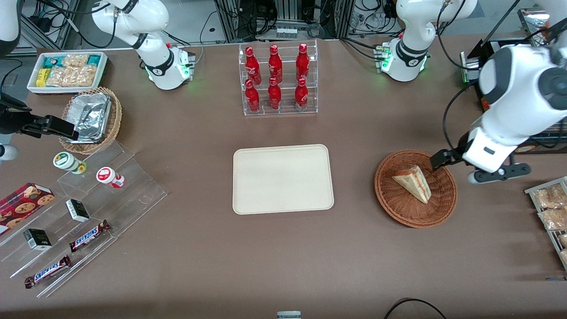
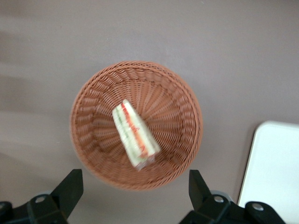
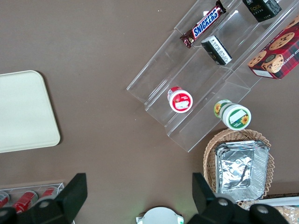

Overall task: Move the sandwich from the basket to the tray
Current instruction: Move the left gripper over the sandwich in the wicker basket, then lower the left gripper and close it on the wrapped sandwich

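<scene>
The sandwich (image 1: 414, 182), a pale wedge with red and green filling, lies in the round reddish-brown basket (image 1: 390, 204) toward the working arm's end of the table. The cream tray (image 1: 282, 179) lies bare at the table's middle, beside the basket. My left gripper (image 1: 443, 158) hovers above the basket's rim on the working arm's side, open and empty. The left wrist view shows the sandwich (image 2: 134, 133) in the basket (image 2: 93, 93), the gripper (image 2: 134, 189) with fingers spread wide over the rim, and a corner of the tray (image 2: 275, 172).
A clear rack of red bottles (image 1: 277, 79) stands farther from the front camera than the tray. A rack of bagged pastries (image 1: 549, 208) sits near the basket at the table's edge. A tan basket with foil containers (image 1: 91, 119), a white snack bin (image 1: 66, 71) and acrylic steps (image 1: 88, 208) lie toward the parked arm's end.
</scene>
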